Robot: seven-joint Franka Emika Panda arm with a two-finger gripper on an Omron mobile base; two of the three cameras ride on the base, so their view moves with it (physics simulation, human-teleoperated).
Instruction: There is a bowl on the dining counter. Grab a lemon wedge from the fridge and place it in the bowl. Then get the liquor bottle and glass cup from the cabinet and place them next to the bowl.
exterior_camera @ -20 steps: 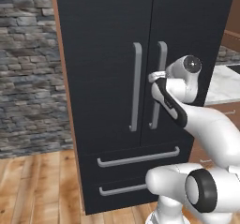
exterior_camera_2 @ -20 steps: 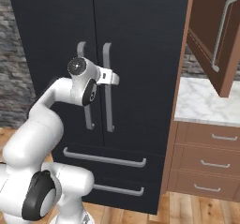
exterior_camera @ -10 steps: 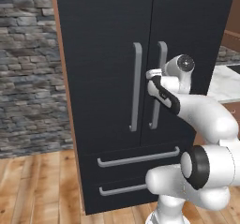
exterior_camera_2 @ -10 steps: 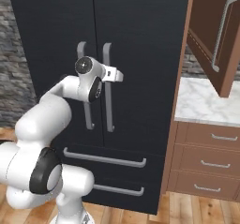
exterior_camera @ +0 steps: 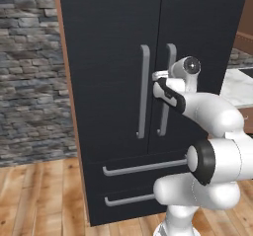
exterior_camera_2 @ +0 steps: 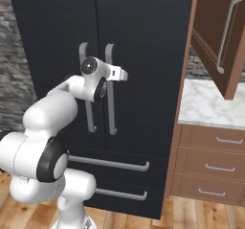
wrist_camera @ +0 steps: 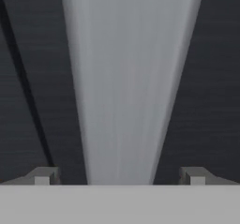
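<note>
Fridge (exterior_camera: 113,57): tall, black, double doors closed, two drawers below with horizontal grey pulls. It stands between a grey stone wall (exterior_camera: 29,72) on its left and a marble-topped counter (exterior_camera_2: 210,110) with brown drawer fronts on its right. Above that counter a brown wooden cabinet door (exterior_camera_2: 222,31) hangs open.

Two long grey vertical handles run side by side at the door seam. In the left base view the left door handle (exterior_camera: 143,92) stands clear, while the right door handle (exterior_camera: 168,94) is partly covered by the arm's wrist.

Gripper (wrist_camera: 119,176): raised to the upper part of the right door handle, pointed straight at the fridge front. In the hand view the grey bar of that handle (wrist_camera: 129,78) runs up the middle of the frame, and the two light grey finger tips (wrist_camera: 44,175) stand one to each side of it, well apart from each other. The jaws are spread wide; the bar lies between them with dark door surface visible on either side. Contact between tips and bar cannot be confirmed.

In the right base view the wrist (exterior_camera_2: 115,73) lies across the right door handle (exterior_camera_2: 111,98) near its upper third, the fingers themselves too small to make out there.
</note>
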